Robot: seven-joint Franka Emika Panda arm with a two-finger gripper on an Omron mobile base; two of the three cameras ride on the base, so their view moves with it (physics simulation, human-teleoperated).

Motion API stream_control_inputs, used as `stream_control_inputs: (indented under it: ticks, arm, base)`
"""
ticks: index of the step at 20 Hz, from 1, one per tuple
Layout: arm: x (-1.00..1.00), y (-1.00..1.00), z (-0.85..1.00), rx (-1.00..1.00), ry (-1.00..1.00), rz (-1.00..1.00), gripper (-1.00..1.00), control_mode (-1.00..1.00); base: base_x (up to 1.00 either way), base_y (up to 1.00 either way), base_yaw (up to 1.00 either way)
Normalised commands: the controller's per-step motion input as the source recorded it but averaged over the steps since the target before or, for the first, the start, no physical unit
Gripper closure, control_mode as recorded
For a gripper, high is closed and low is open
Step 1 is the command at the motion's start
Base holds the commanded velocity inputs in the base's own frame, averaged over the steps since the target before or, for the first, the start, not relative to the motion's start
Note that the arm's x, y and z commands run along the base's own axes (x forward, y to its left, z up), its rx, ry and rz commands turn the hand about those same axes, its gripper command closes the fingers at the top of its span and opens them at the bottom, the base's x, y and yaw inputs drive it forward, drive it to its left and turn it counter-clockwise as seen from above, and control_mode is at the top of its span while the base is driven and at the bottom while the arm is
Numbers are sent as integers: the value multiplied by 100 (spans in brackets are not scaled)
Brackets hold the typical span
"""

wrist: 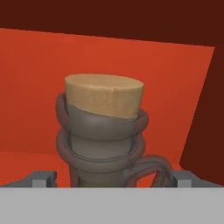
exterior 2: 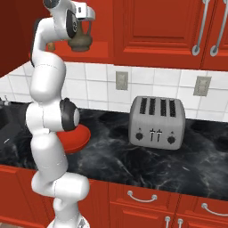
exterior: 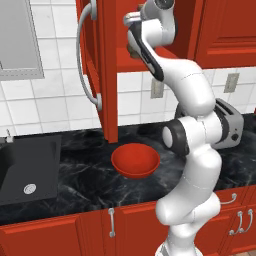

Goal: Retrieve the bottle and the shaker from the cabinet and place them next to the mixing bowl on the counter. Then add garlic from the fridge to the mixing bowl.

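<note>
Inside the red wooden wall cabinet [exterior: 107,70], the hand [wrist: 112,179], spread wide, flanks the olive-brown corked bottle [wrist: 101,131]; closing on its neck likely comes next.

Bottle [wrist: 103,131]: olive-brown, cork stopper, upright inside cabinet.
Cabinet [exterior: 107,70]: red, door open, curved silver handle.
Bowl [exterior: 135,161]: red-orange, upright on black counter [exterior: 75,175], below cabinet.

Bottle [wrist: 100,144]: matt olive-brown body, rough cork-like stopper; mixing bowl [exterior: 135,160]: glossy red-orange; counter [exterior 2: 133,160]: polished black marble look, white veining; cabinet [exterior: 107,65]: red painted wood, smooth silvery bar handle; toaster [exterior 2: 157,122]: brushed metal.
</note>
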Motion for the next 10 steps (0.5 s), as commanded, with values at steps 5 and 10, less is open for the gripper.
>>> stream_control_inputs:
  ticks: [5, 10]
  arm:
    - [20, 4, 1, 6, -2, 0, -100, -100]
    - [28, 0, 12, 0, 0, 0, -100, -100]
  base:
    - [0, 0, 0]
    - [0, 0, 0]
